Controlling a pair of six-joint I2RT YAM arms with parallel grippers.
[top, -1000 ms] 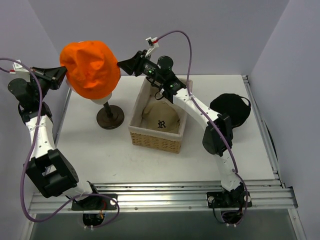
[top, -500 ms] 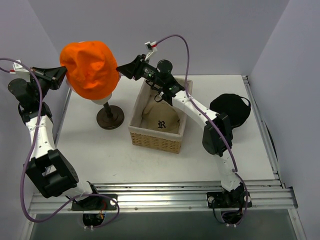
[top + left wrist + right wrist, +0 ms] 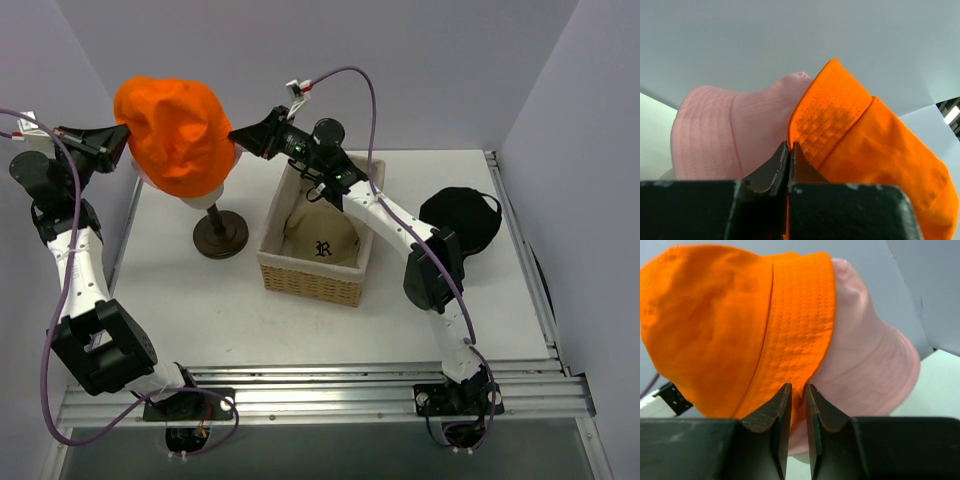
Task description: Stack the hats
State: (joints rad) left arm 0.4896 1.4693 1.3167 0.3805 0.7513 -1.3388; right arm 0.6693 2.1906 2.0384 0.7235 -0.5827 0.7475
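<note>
The orange bucket hat is held up over the stand, above the pale pink bucket hat, which shows under it in both wrist views. My left gripper is shut on the orange hat's left brim. My right gripper is closing on its right brim. The pink hat also shows in the right wrist view. The tan cap with a dark "R" lies inside the basket. The black cap lies on the table at the right.
A woven basket stands mid-table, right of the dark round stand base. Grey walls close in on the left, back and right. The table's metal rail runs along the near edge.
Both grippers and the orange hat have shifted a little to the left and up. The right gripper has closed further; the left is unchanged.
</note>
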